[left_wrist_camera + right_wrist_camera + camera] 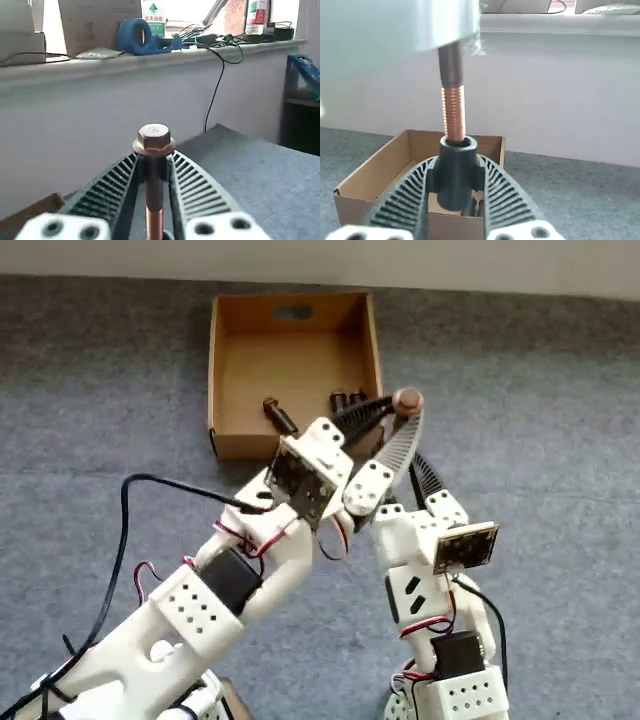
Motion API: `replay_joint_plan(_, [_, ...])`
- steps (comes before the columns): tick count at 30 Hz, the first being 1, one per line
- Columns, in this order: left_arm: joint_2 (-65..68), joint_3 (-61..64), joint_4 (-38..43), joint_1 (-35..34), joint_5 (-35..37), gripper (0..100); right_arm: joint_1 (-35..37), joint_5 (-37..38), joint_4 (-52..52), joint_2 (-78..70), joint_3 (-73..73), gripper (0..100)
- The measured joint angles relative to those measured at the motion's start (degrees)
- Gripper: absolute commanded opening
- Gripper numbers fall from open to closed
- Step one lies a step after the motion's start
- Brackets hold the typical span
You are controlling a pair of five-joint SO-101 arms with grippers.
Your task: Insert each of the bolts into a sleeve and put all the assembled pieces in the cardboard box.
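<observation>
Frame centre: left hand [155, 159] pinches the bolt [154, 140] under its head; right hand [456, 163] clamps the sleeve [455, 175] coaxially, letting the thread enter its bore.

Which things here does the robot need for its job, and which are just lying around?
For the job:
bolt in the left gripper
sleeve in the right gripper
cardboard box
pieces lying in the box

Just lying about:
blue object on the windowsill
cables on the windowsill
</observation>
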State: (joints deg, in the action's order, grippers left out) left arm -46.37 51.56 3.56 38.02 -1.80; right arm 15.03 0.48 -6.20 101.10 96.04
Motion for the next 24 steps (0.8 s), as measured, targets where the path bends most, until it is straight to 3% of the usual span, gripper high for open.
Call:
replay_joint_plan(16, [0.88,0.18,0.09,-0.35,-0.09,1,0.00,0.53,-0.35,-0.09,0.00,0.5])
replay_joint_plan(24, [1.23,0.26,0.00,-0.62,8.35,1,-0.09,0.53,-0.26,0.00,0.00,0.5])
